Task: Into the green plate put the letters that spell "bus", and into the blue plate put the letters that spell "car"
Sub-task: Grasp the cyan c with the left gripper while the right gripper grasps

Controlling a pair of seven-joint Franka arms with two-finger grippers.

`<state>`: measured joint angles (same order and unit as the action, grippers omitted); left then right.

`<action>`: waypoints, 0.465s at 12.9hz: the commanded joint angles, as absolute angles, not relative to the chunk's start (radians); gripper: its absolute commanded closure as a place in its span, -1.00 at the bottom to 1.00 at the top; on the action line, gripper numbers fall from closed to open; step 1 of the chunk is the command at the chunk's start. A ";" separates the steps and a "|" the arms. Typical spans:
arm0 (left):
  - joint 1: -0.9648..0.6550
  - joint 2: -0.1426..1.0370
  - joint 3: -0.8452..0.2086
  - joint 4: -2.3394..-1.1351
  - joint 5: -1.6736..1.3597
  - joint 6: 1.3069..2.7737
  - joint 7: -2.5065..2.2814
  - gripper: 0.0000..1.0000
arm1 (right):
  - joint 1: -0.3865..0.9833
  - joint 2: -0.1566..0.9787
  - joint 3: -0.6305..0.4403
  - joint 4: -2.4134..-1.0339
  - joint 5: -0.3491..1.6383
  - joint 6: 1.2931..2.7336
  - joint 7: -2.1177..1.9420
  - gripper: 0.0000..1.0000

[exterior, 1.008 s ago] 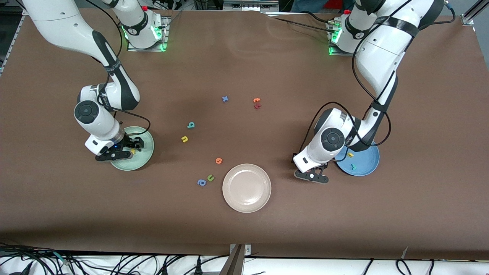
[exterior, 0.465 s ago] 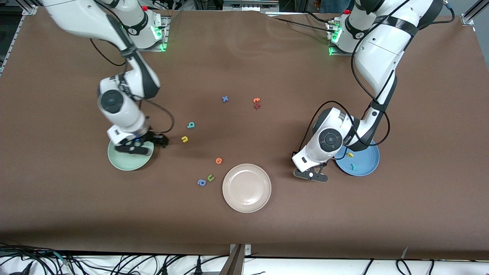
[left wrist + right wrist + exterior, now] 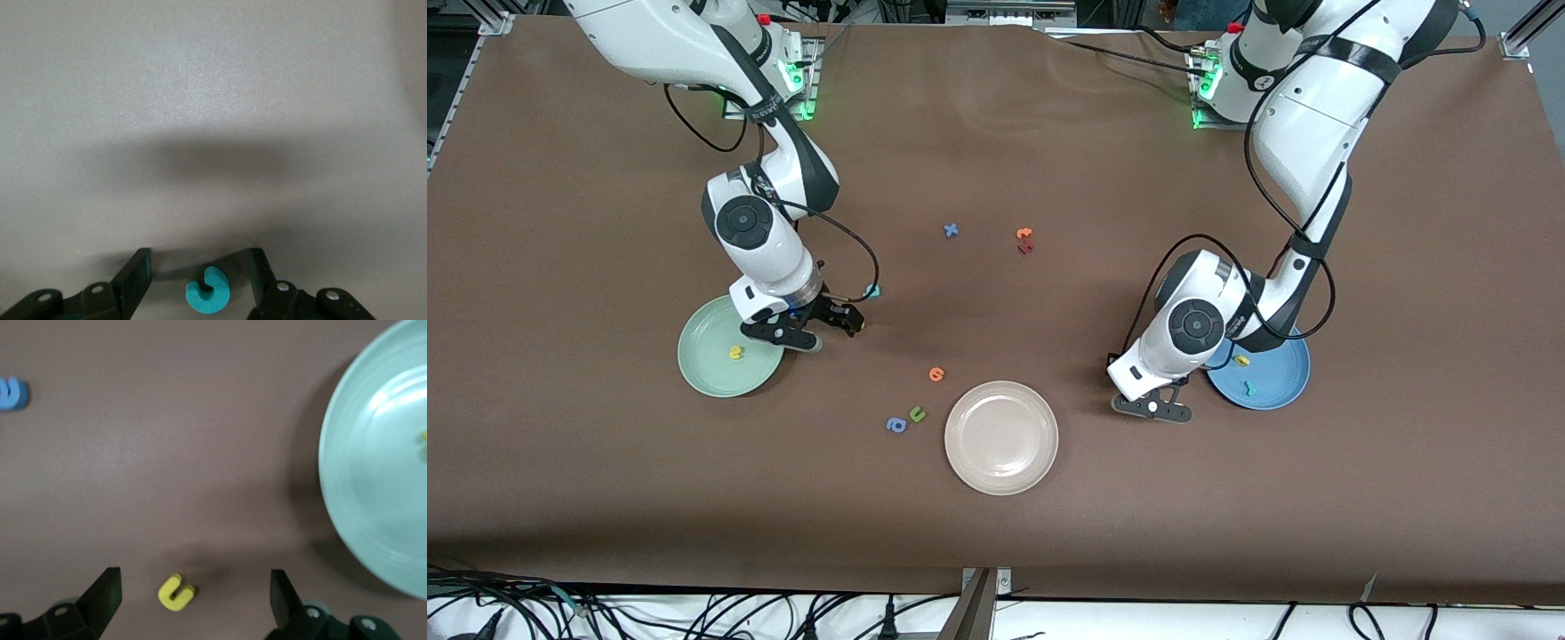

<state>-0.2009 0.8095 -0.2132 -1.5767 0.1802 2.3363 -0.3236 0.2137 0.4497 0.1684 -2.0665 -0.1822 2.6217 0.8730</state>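
The right arm hides most of the yellow letter in the front view

This is a robotics lab, not anyone's home. Two white robot arms [image 3: 1280, 133] are bolted on metal base plates [image 3: 769, 107] with green status lights glowing, at the edge of a worktop [image 3: 996, 551] covered by one plain brown sheet. Bundles of black cables [image 3: 694, 613] trail along the white edge nearest the front camera, and bits of aluminium framing [image 3: 1525, 31] show at the corners.
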 commanded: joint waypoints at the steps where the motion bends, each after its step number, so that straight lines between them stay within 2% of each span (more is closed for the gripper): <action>1: -0.195 0.818 -0.215 -1.608 0.201 2.306 -0.356 -0.31 | 0.254 0.491 0.167 -2.031 -0.183 2.672 1.227 -0.97; 4: -0.193 0.818 -0.215 -1.609 0.201 2.243 -0.356 -0.28 | 0.287 0.526 0.167 -1.994 -0.193 2.665 1.488 -0.93; 5: -0.193 0.816 -0.215 -1.608 0.201 2.237 -0.356 -0.26 | 0.291 0.529 0.166 -1.994 -0.187 2.661 1.493 -0.78; 6: -0.193 0.818 -0.216 -1.606 0.199 2.237 -0.357 -0.19 | 0.284 0.532 0.166 -1.994 -0.187 2.642 1.494 -0.75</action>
